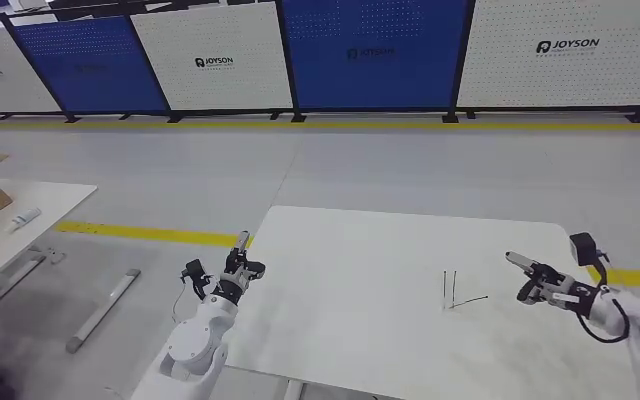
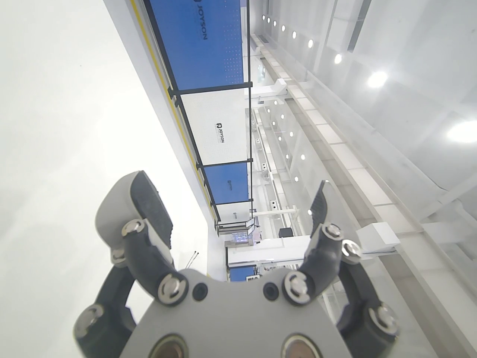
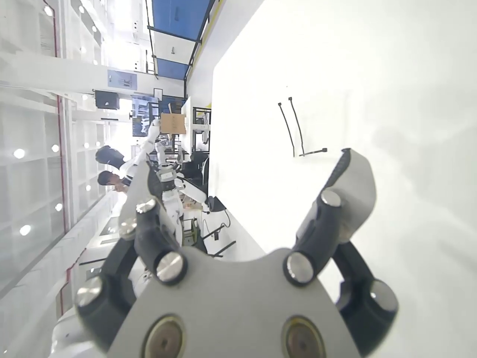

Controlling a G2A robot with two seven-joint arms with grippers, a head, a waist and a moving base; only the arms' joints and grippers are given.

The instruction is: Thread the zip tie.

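White table (image 1: 340, 330), three black zip ties (image 1: 452, 288) right of centre (two parallel, one angled), left gripper (image 2: 231, 191) spread empty at left edge, right gripper (image 3: 244, 165) spread empty near ties.

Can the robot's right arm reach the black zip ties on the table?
Probably yes. The right gripper hangs open at the edge of the table, close to the zip ties. Nothing stands between them, so the way looks free.
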